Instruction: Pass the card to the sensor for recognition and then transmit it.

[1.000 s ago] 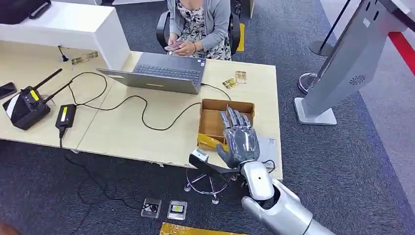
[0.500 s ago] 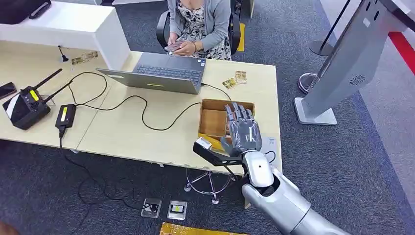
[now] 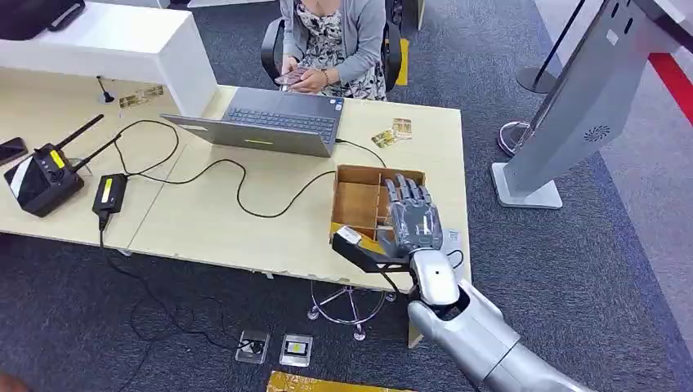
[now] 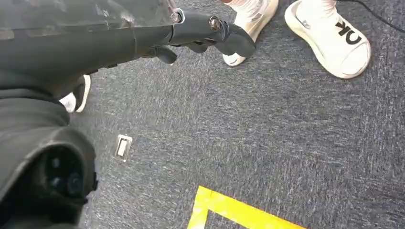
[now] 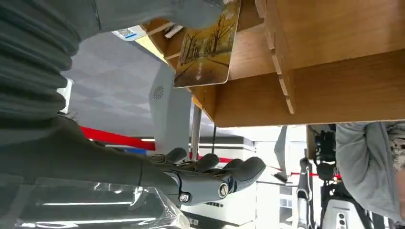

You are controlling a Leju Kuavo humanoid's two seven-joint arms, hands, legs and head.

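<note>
The right hand [image 3: 411, 222] reaches over the brown box [image 3: 358, 204] that sits on the tabletop [image 3: 245, 233]. Its fingers are spread out flat and it holds nothing. In the right wrist view one card [image 5: 206, 45] with a picture of yellow trees stands inside the box, leaning against a wooden divider. It is close to the thumb [image 5: 191, 12], but I cannot tell if they touch.

The left hand [image 4: 210, 36] hangs down over the grey floor. Its fingers are open and held out straight, and I cannot tell if it holds anything.

The card looks thin, light, stiff and smooth, so it may slip. I think the best way is to pinch its free top edge between the thumb and a finger, then lift it straight up out of its slot.

I count one card in the box, one box, one laptop [image 3: 270, 122] and about four small cards [image 3: 392, 132] lying flat near the far edge. One person [image 3: 331, 41] sits behind the tabletop.
</note>
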